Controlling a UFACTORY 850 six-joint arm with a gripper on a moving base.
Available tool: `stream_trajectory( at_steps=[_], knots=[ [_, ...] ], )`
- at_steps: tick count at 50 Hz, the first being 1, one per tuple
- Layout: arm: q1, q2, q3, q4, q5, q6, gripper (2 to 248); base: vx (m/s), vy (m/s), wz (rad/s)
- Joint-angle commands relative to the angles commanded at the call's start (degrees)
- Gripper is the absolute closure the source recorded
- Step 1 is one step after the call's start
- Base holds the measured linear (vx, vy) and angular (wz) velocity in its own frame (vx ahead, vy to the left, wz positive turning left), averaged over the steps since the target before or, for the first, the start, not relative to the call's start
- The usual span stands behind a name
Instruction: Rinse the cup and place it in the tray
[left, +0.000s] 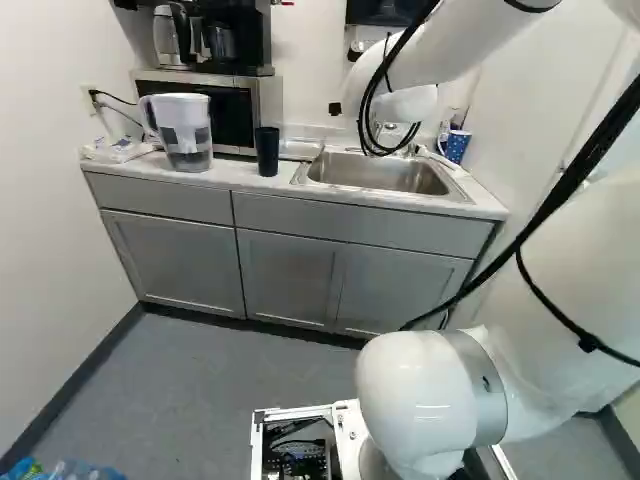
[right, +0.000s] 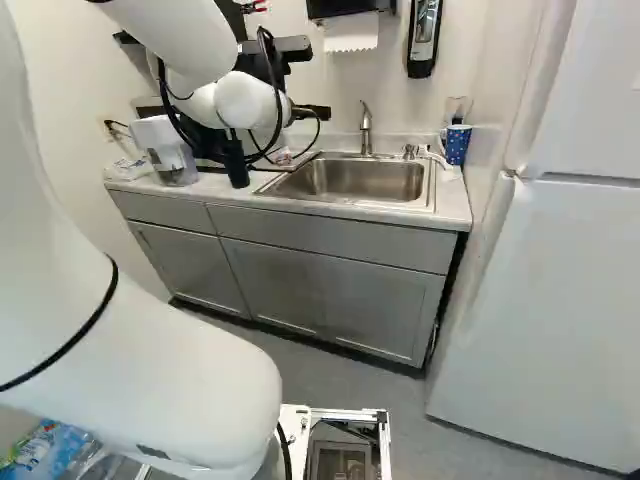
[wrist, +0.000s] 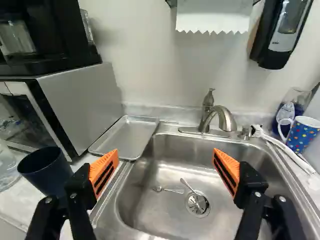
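Partly hidden by the arm's wrist, my gripper (right: 308, 112) shows as black parts in the right base view. In the wrist view the gripper (wrist: 165, 170) stands open above the sink (wrist: 167, 217), nothing between its orange pads. A dark, empty-looking cup (wrist: 45, 172) stands upright on the counter, mouth up, just outside one finger and not touching it as far as I can tell. The same cup (left: 267, 152) is beside the microwave in the left base view. A flat metal tray (wrist: 127, 136) lies between microwave and sink, ahead of that finger, with nothing on it.
The faucet (wrist: 220, 119) rises behind the basin, where small spoons (wrist: 187, 186) lie by the drain. A dotted mug (wrist: 302, 134) and a dish brush (wrist: 285, 147) are on the far side. The microwave (wrist: 82, 102) and a water pitcher (left: 185, 130) stand near the cup.
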Motion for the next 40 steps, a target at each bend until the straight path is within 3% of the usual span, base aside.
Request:
stream_trajectory(
  at_steps=[17, 40],
  knots=[
    [0.0, 0.0, 0.0, 0.0, 0.0, 0.0, 3, 0.138, -0.065, 0.156],
    [0.0, 0.0, 0.0, 0.0, 0.0, 0.0, 3, 0.107, -0.075, 0.005]
  ],
)
